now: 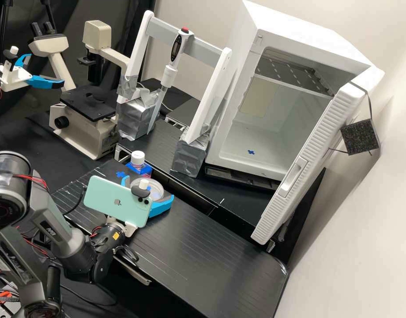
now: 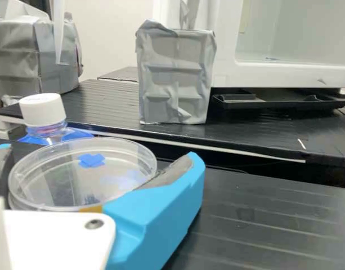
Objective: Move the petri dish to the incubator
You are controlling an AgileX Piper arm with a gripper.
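1. looks like we're at the carry step: jaws are drawn in on the petri dish (image 2: 57,183), touching both sides, so i'd call it held. the dish is low over the table (image 1: 203,251), can't tell if it's fully off the surface.
2. next move imo: raise it, keep it level, then head for the incubator (image 1: 315,42), about 2 o'clock from the dish in the high view. needs enough height to clear the sill.
3. the dish is clear and round, with a blue patch on or under it, can't say which. can't make out anything inside.
4. the bottle (image 1: 138,157) at 11 o'clock from the dish has a white cap on and some pinkish liquid in it. pretty close by, so i'd watch for a bump.
5. incubator door (image 1: 295,176) is open, out at 3 o'clock. inside there's a shelf (image 1: 295,75) up high and a blue cross (image 1: 251,152) on the floor, probably the drop spot.
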